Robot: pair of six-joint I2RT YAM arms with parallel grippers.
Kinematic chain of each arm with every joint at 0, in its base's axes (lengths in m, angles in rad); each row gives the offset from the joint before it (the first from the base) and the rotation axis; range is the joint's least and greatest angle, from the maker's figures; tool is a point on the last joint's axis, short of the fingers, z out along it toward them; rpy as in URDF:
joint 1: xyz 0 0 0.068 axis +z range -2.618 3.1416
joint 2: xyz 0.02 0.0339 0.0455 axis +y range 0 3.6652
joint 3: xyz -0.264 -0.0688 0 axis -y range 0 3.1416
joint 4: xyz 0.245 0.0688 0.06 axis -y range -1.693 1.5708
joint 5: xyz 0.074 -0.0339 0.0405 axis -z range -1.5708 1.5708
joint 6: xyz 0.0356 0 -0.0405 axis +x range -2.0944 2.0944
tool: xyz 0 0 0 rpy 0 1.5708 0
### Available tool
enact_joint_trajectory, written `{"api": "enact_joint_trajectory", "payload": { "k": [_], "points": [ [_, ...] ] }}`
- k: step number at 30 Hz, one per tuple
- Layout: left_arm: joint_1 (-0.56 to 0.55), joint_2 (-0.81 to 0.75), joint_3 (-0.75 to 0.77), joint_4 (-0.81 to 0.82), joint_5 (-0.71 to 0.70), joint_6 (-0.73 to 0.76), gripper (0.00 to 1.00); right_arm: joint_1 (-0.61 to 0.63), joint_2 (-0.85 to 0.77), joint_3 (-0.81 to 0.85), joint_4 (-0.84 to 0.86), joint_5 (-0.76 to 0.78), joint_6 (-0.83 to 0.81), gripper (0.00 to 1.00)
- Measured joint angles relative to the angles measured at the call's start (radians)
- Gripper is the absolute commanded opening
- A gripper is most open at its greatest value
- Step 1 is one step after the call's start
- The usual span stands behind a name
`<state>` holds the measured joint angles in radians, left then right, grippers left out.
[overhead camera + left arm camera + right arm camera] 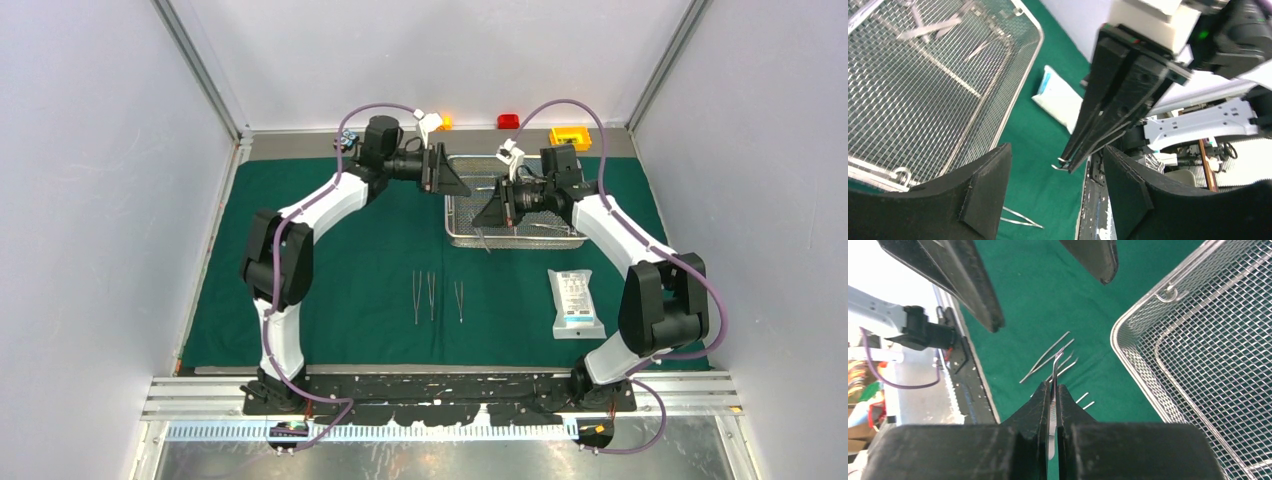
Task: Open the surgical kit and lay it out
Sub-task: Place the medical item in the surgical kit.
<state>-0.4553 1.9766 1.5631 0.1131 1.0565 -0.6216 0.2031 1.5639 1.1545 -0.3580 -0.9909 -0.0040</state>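
The surgical kit lies on a dark green drape [350,250]. Its steel mesh tray [560,238] stands at the back with a few instruments in it. Three slim tweezers [432,296] lie side by side in front of it, and the white pouch [576,302] to their right. My right gripper [1053,387] is shut on a thin silver tweezer [1054,367] whose tips stick out past its fingers, above the tray's front left corner. My left gripper [1057,150] is open over the tray's left end, its fingers on either side of the right gripper's tip [1060,164].
A yellow box [570,137], a red block [508,121] and an orange block [443,122] sit behind the drape at the back wall. White walls close in both sides. The two wrists are close together over the tray's left end.
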Motion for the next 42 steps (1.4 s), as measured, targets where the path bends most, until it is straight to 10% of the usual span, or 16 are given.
{"api": "enact_joint_trajectory", "payload": {
  "k": [23, 42],
  "points": [
    [-0.062, 0.040, 0.092, -0.375, -0.238, 0.061, 0.67, 0.097, -0.032, 0.031, -0.078, 0.315, -0.070, 0.01],
    [-0.075, 0.094, 0.106, -0.363, -0.218, -0.037, 0.41, 0.099, -0.033, 0.031, -0.084, 0.359, -0.070, 0.01]
  ]
}}
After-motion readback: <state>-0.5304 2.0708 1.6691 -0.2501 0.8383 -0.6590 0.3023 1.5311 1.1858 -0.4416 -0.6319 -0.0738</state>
